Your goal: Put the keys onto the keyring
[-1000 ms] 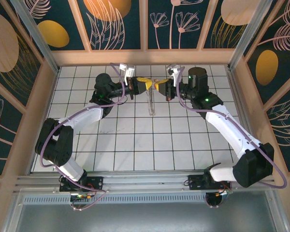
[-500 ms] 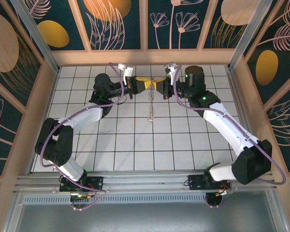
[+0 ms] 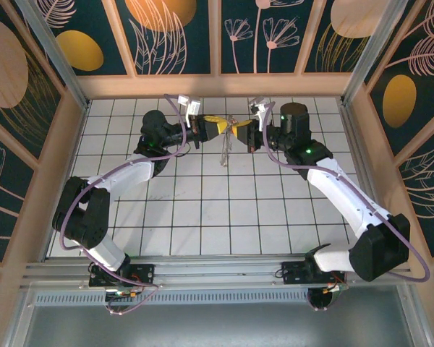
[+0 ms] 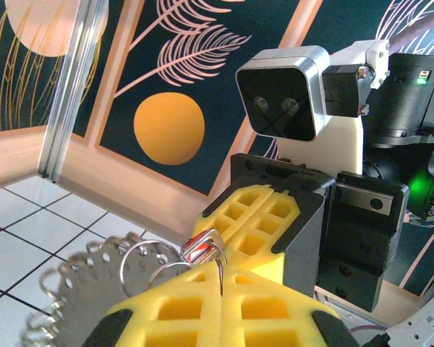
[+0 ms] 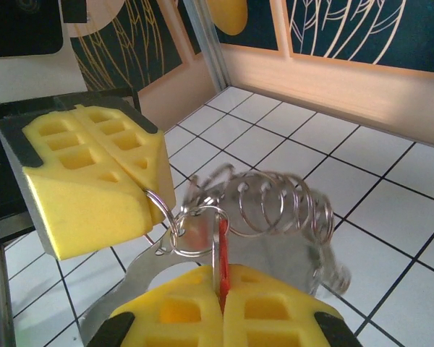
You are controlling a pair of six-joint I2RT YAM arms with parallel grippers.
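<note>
**benchrat:** So where's everything, and what could bite you from here?

**gridfloor:** Both your arms meet nose to nose above the far middle of the table [image 3: 202, 217]. Your right gripper [image 5: 224, 293] has its pads pressed together on the key [image 5: 222, 264], with the red part poking up out of the foam. Your left gripper [image 4: 220, 285] is pinched tight on the keyring [image 5: 282, 202] by one of its little wire rings, and the rest of the coil dangles free between the two.

My worry is that the floppy loop swings, the ring twists in the foam, and the key misses the wire. If you tug too hard, I'd guess that thin key slides out of the pads and drops.

**benchrat:** Count?

**gridfloor:** One key, one keyring with two small wire rings that I can make out, and two grippers.
</note>
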